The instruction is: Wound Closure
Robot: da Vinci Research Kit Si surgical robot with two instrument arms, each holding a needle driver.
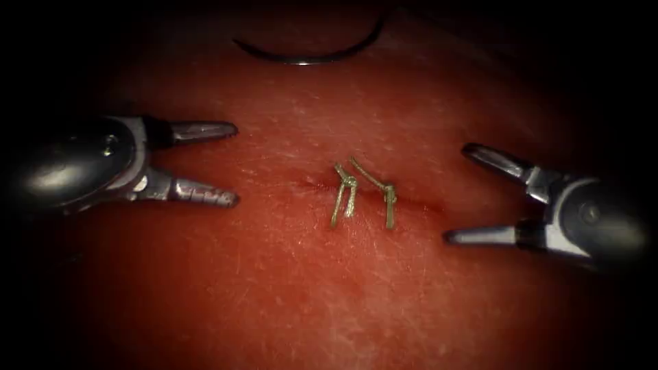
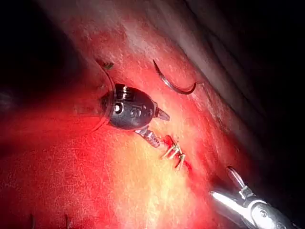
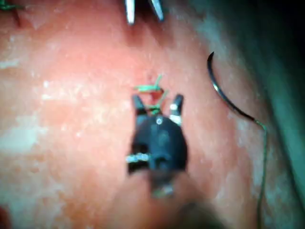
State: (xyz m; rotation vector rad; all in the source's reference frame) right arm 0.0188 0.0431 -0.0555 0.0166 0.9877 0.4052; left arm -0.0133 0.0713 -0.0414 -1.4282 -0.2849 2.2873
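Observation:
The tissue (image 1: pixel 288 288) carries a short cut (image 1: pixel 411 203) closed by two knotted stitches (image 1: pixel 363 192) with short cut thread ends. The curved needle (image 1: pixel 308 55) lies free on the tissue beyond the cut, not in the tissue and held by neither tool. Its thread (image 3: pixel 263 157) trails from its end. My left tool (image 1: pixel 236 163) hovers left of the cut, jaws wide open, holding nothing. My right tool (image 1: pixel 456 195) hovers right of the cut, also open and empty. The stitches (image 2: pixel 175 153) and needle (image 2: pixel 174 86) show in the left wrist view, the needle (image 3: pixel 224 93) in the right wrist view.
Red fluid tints the tissue around the cut (image 2: pixel 183 164). Older green thread ends (image 3: pixel 7 6) sit on the tissue further off. The tissue's edge (image 2: pixel 228 62) drops away just beyond the needle.

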